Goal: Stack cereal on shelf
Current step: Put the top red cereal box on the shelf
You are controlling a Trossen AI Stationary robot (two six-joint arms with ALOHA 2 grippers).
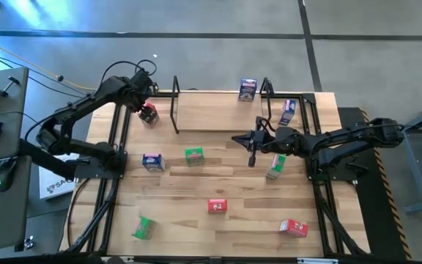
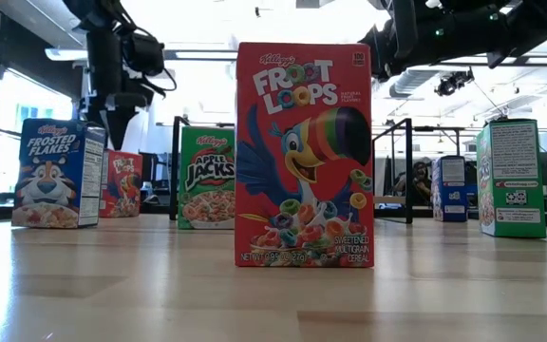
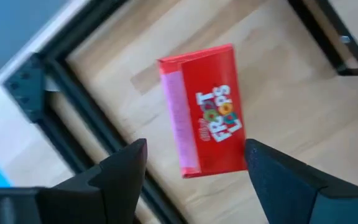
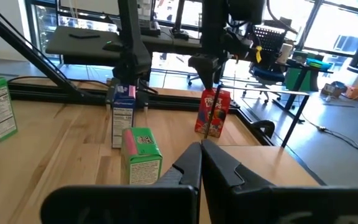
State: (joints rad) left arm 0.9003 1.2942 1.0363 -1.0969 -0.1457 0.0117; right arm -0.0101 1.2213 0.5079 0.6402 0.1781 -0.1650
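Left pincer (image 3: 191,171) hangs open right over the red box (image 3: 205,112) standing on the surface (image 1: 233,220) just left of the shelf (image 1: 211,110); light, crushable cardboard, so I'd pinch its broad faces gently, while the right pincer (image 1: 253,152) waits closed mid-surface.

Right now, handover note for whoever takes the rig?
Left end effector: open, just above a red Froot Loops box at the table's far-left, outside the shelf.
Right end effector: shut, empty, mid-table by a green box.
Done: one blue box at the shelf's back edge; another blue box is at its right frame, on or off unclear.
Left: seven boxes remain on the table, including the one under the left arm.
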